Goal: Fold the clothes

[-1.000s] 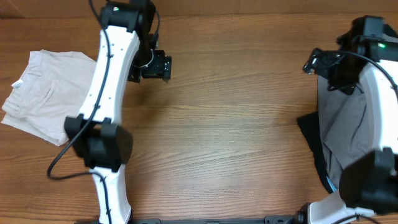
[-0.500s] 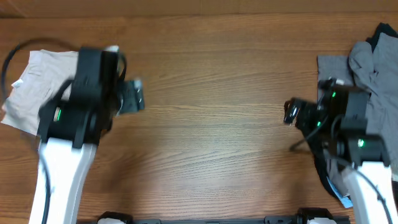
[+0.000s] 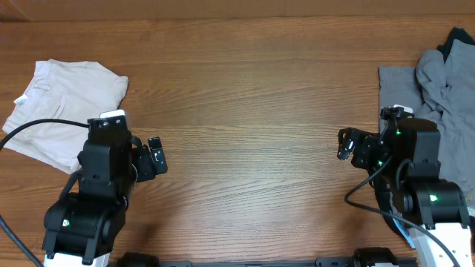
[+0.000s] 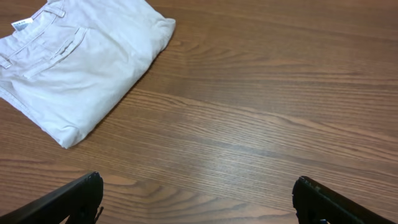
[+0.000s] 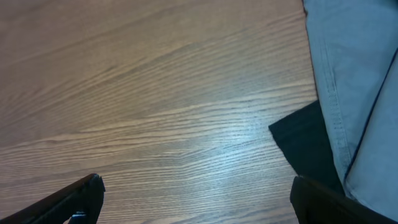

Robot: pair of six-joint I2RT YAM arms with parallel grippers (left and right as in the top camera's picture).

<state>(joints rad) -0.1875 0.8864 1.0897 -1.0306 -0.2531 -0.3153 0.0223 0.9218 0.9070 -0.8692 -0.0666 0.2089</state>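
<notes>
1. My left pincer (image 3: 154,157) and right pincer (image 3: 346,144) both hang spread apart, empty, above the table (image 3: 252,96).
2. One pair of folded beige shorts (image 3: 63,111) lies slantwise at the table's left end, with the tag (image 3: 20,100) leftward.
3. At the table's right end are grey clothes (image 3: 407,93), count unclear, and one black garment (image 5: 305,149).

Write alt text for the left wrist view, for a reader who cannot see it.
Folded beige shorts lie on a wooden table at the upper left, with the waistband and a small white tag showing. The left gripper is at the bottom edge, jaws wide open and empty, apart from the shorts.
</notes>
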